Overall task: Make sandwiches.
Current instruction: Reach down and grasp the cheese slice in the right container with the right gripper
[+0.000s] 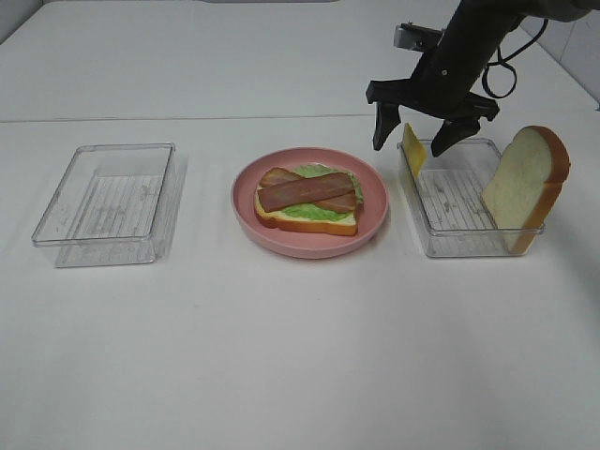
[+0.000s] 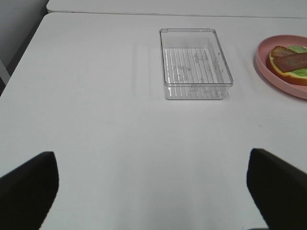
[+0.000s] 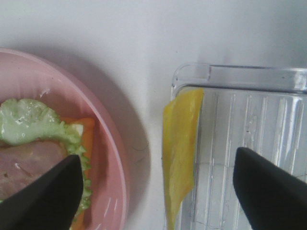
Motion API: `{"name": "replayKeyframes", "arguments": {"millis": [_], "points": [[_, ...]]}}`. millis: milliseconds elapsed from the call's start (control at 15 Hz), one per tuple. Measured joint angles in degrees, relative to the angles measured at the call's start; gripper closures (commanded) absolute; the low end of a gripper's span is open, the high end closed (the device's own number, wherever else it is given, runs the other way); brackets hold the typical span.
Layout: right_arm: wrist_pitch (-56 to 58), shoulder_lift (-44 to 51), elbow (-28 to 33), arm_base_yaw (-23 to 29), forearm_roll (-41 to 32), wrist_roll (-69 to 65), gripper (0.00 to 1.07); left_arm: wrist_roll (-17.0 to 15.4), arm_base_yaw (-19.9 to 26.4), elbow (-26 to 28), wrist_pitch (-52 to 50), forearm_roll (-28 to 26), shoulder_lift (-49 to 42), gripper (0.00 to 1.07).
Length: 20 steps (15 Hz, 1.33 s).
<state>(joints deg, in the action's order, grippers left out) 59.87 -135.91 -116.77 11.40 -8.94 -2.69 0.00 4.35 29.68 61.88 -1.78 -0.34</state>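
On the pink plate (image 1: pixel 375 202) lies an open sandwich (image 1: pixel 307 200): a bread slice with orange-brown crust, a green lettuce leaf (image 3: pixel 29 122) and two brown bacon strips. A yellow cheese square (image 1: pixel 413 148) leans on edge against the near-plate wall of the right clear tray (image 1: pixel 459 246). A second bread slice (image 1: pixel 525 183) stands against that tray's far end. My right gripper (image 1: pixel 413 133) hangs open just above the cheese, one finger on each side of it. In the right wrist view the cheese (image 3: pixel 180 143) lies between the spread fingers (image 3: pixel 273 191). My left gripper (image 2: pixel 153 191) is open over bare table.
An empty clear tray (image 1: pixel 108 202) sits left of the plate; it also shows ahead of the left gripper as the tray (image 2: pixel 196 62). The white table's back edge runs behind the trays. The right arm's cable loops above the right tray.
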Motion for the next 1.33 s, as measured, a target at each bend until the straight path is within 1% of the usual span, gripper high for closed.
{"name": "replayKeyframes", "arguments": {"millis": [67,200,333,400,533,600,667,800,867,933,1333], "points": [[-0.1,0.0,0.0,0.0,0.0,0.0,0.29,0.0,0.0,0.0,0.0,0.0,0.0,0.04],[-0.1,-0.1,0.0,0.0,0.0,-0.5,0.39,0.0,0.0,0.0,0.0,0.0,0.0,0.04],[-0.1,-0.1,0.0,0.0,0.0,-0.5,0.45,0.0,0.0,0.0,0.0,0.0,0.0,0.04],[-0.1,-0.1,0.0,0.0,0.1,-0.7,0.52,0.0,0.0,0.0,0.0,0.0,0.0,0.04],[0.0,-0.1,0.0,0.0,0.1,-0.8,0.62,0.0,0.0,0.0,0.0,0.0,0.0,0.04],[0.0,-0.1,0.0,0.0,0.1,-0.8,0.65,0.0,0.0,0.0,0.0,0.0,0.0,0.04],[0.1,-0.1,0.0,0.0,0.3,-0.9,0.71,0.0,0.0,0.0,0.0,0.0,0.0,0.04],[0.7,-0.1,0.0,0.0,1.5,-0.9,0.92,0.0,0.0,0.0,0.0,0.0,0.0,0.04],[1.0,-0.1,0.0,0.0,1.8,-0.9,1.05,0.0,0.0,0.0,0.0,0.0,0.0,0.04],[1.4,-0.1,0.0,0.0,1.8,-0.9,1.07,0.0,0.0,0.0,0.0,0.0,0.0,0.04],[1.9,0.3,0.0,0.0,1.9,-0.9,1.07,0.0,0.0,0.0,0.0,0.0,0.0,0.04]]}}
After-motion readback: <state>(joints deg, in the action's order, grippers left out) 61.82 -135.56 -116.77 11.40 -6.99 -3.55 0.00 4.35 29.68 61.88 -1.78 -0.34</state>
